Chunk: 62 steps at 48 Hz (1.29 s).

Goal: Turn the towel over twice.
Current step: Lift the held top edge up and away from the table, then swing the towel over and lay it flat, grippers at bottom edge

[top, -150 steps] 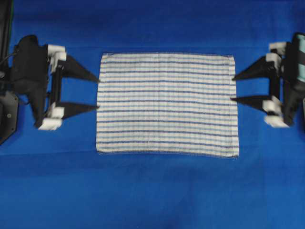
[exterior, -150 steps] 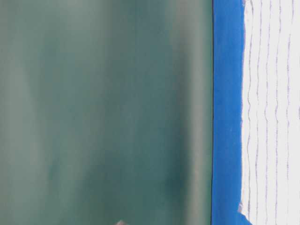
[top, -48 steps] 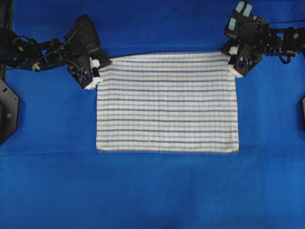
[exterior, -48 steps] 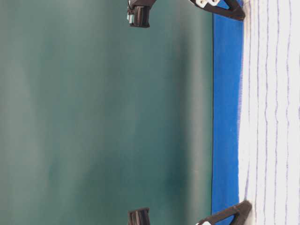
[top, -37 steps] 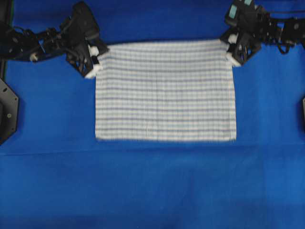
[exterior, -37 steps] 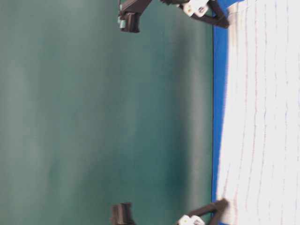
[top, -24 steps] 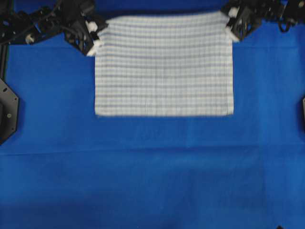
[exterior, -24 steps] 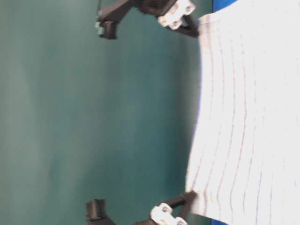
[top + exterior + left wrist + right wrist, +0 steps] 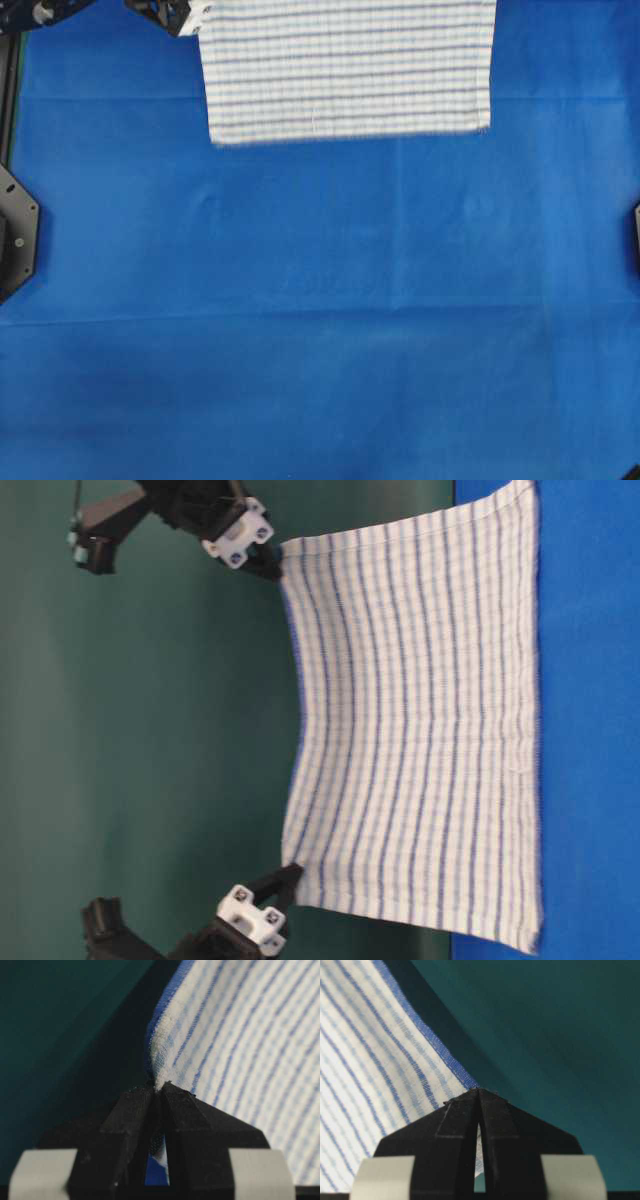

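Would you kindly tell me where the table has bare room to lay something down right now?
The blue table cover is bare from the towel's hanging edge to the near side, full width. The far strip is crowded: both corners are pinched by the left gripper and right gripper.

The large rectangular white cloth towel (image 9: 420, 730) with thin dark-blue and light-blue stripes hangs spread, its two upper corners pinched between closed fingers (image 9: 150, 1110), its lower hem trailing on the table (image 9: 320, 330).
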Motion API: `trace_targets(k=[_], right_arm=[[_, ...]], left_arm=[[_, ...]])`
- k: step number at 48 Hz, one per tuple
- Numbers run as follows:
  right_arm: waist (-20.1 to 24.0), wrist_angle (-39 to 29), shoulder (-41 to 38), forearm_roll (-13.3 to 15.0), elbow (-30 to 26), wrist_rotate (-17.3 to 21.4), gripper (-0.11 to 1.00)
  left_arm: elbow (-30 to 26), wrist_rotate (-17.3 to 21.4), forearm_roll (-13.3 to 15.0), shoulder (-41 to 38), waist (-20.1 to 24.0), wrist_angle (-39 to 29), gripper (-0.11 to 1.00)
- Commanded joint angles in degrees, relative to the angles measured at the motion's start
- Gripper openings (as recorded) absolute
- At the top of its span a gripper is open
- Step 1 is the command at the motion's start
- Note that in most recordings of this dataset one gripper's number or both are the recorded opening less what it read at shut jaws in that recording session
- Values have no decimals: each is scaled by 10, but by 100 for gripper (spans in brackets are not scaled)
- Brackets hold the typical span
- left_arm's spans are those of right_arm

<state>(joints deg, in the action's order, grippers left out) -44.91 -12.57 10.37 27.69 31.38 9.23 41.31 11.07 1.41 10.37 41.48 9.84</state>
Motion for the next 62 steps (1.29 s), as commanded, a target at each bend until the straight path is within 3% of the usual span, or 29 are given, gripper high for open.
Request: trace_targets(k=[1, 12, 23, 34, 44, 62], right_arm=[[-2, -6, 28, 2, -21, 0, 0], [18, -30, 99, 1, -16, -1, 0], [66, -70, 163, 0, 12, 1, 0], [166, -142, 226, -12, 54, 12, 0], [287, -192, 272, -52, 94, 24, 0], [458, -203, 268, -93, 178, 124, 0]], left_arm=[[-25, 2, 0, 25, 0, -14, 4], [-37, 12, 1, 90, -14, -61, 4], [-4, 17, 1, 146, -57, -64, 4], [46, 15, 0, 207, -125, -77, 4], [78, -13, 0, 250, -211, -134, 4], [129, -20, 1, 221, -367, -167, 4]])
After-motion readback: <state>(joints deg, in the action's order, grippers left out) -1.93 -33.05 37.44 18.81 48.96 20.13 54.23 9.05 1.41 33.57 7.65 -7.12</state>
